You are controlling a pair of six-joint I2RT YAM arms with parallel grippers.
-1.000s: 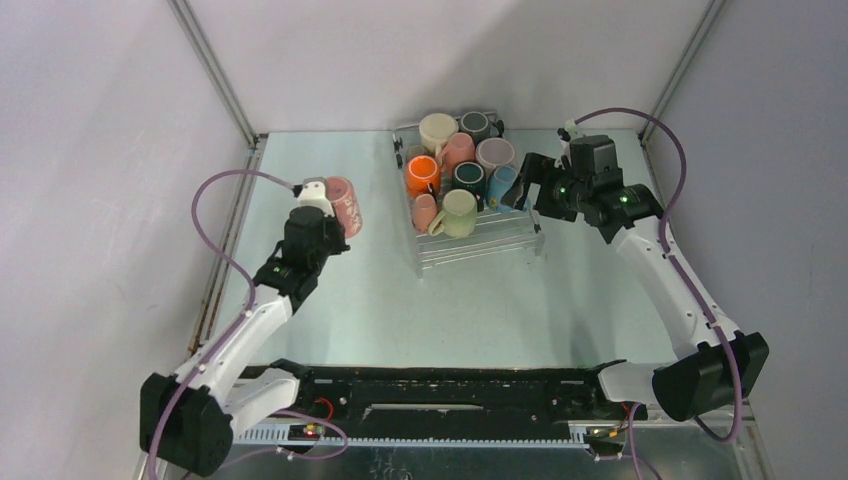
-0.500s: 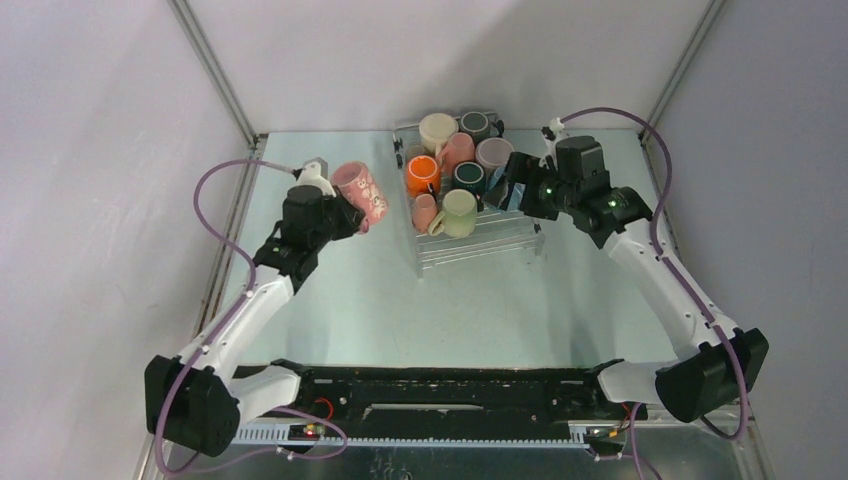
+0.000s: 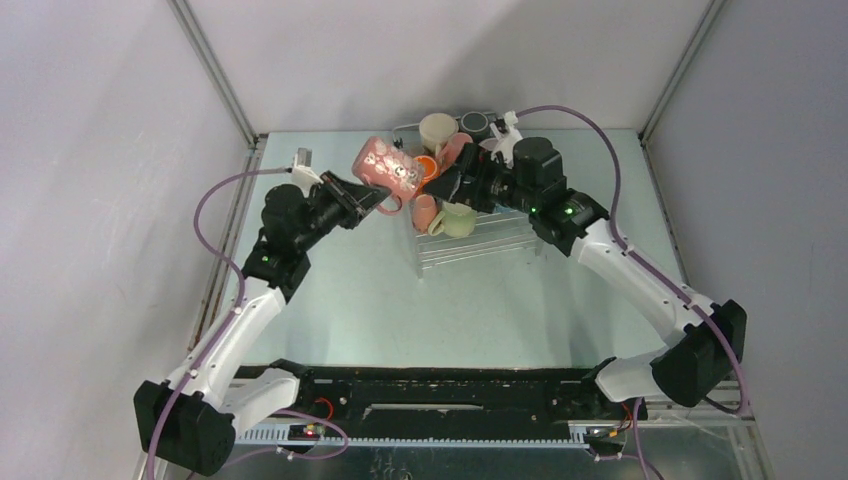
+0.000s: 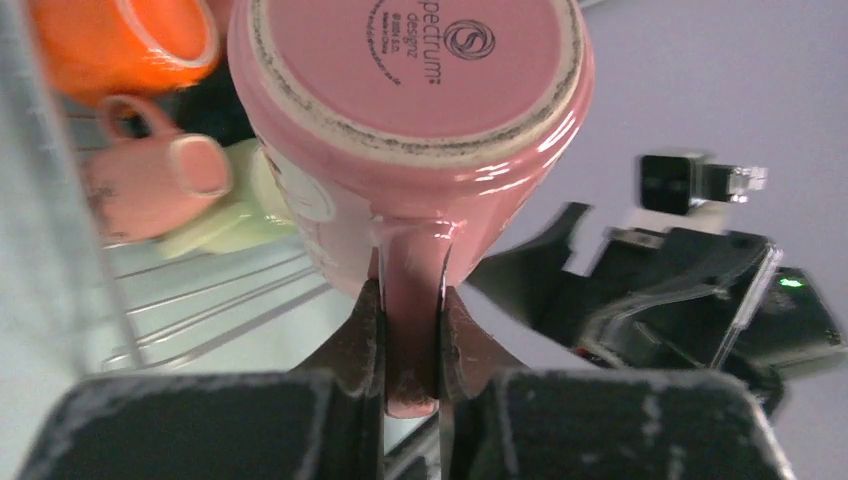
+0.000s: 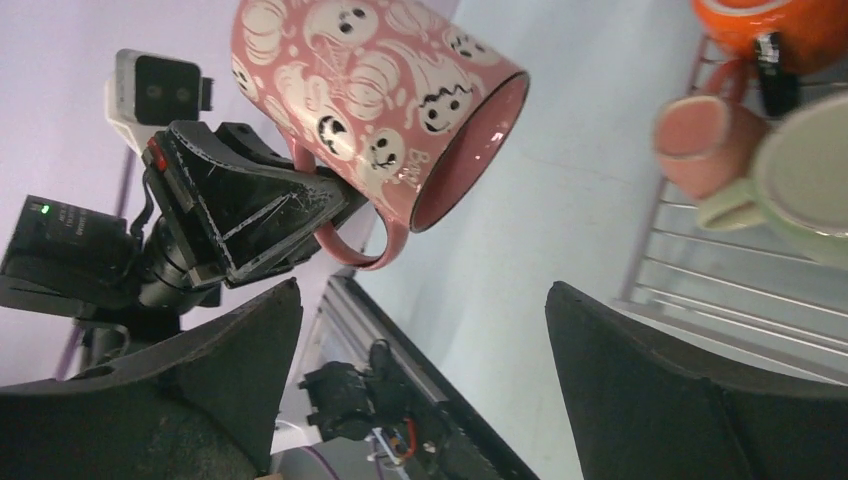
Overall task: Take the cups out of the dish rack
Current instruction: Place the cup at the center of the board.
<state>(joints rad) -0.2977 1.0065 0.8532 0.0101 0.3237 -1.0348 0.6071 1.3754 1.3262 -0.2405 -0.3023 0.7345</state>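
Note:
My left gripper [image 3: 378, 200] is shut on the handle of a pink ghost-patterned cup [image 3: 388, 170] and holds it tilted in the air by the dish rack's left edge. In the left wrist view the fingers [image 4: 365, 340] pinch the handle under the cup's base [image 4: 420, 90]. My right gripper [image 3: 447, 188] is open and empty over the dish rack [image 3: 480, 245], jaws facing the pink cup [image 5: 360, 100] and apart from it. In the rack I see cream [image 3: 437, 130], dark teal [image 3: 475, 122], orange [image 3: 427, 165], small pink [image 3: 425, 210] and pale green [image 3: 458, 220] cups. The right arm hides the others.
The rack's near ribs [image 5: 720, 290] are bare. The table [image 3: 350, 290] runs left and front of the rack. Metal frame posts [image 3: 215, 75] stand at the back corners. The arm bases' black rail [image 3: 450, 390] runs along the near edge.
My left gripper lifted the pink cup and swung it right, up to the rack's left edge. My right gripper moved left across the rack toward the cup, now covering the blue and mauve cups.

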